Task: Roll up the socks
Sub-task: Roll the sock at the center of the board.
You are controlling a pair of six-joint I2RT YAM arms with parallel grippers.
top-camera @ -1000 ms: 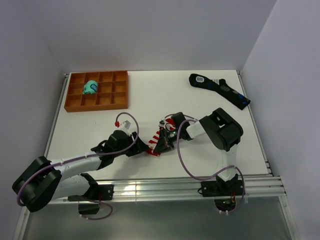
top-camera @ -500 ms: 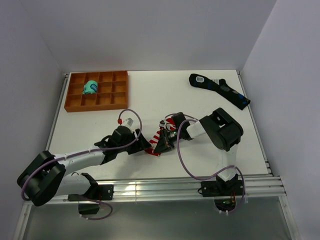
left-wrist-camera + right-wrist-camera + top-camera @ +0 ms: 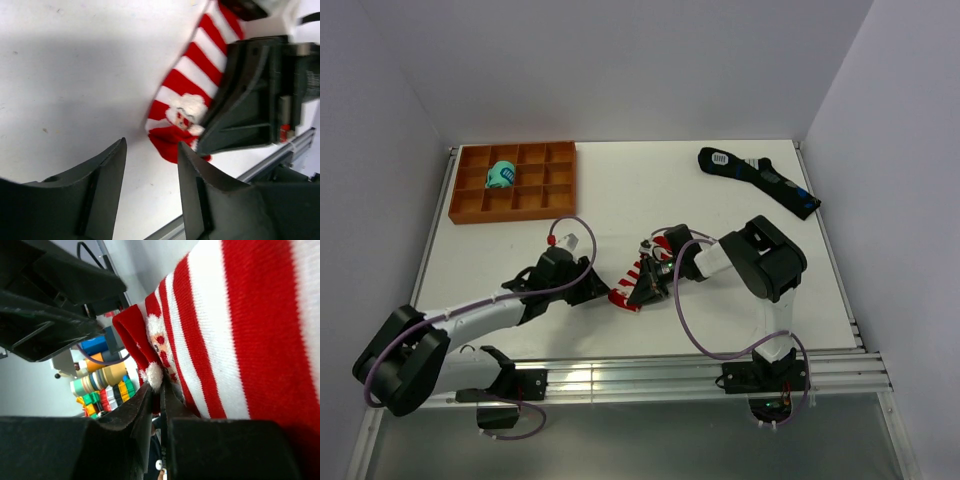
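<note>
The socks (image 3: 638,272) lie mid-table as a red-and-white striped strip, with a red cuff end bearing white marks (image 3: 172,142) toward the near edge. My right gripper (image 3: 644,290) is shut on the socks' edge beside that cuff. In the right wrist view its jaws (image 3: 160,387) pinch the fabric next to a white pompom, and the stripes (image 3: 240,330) fill the right part of the frame. My left gripper (image 3: 152,146) is open with only table between its fingers. The cuff lies just ahead of its right finger (image 3: 200,195). In the top view it (image 3: 598,290) sits just left of the socks.
An orange compartment tray (image 3: 510,216) stands at the back left with a teal sock bundle (image 3: 501,175) in one cell. A long black sock with blue patches (image 3: 760,180) lies at the back right. Aluminium rails (image 3: 650,375) run along the near edge.
My left gripper has drawn back a little to the left of the socks' red end, and its jaws narrowed. The right gripper keeps its hold in place.
</note>
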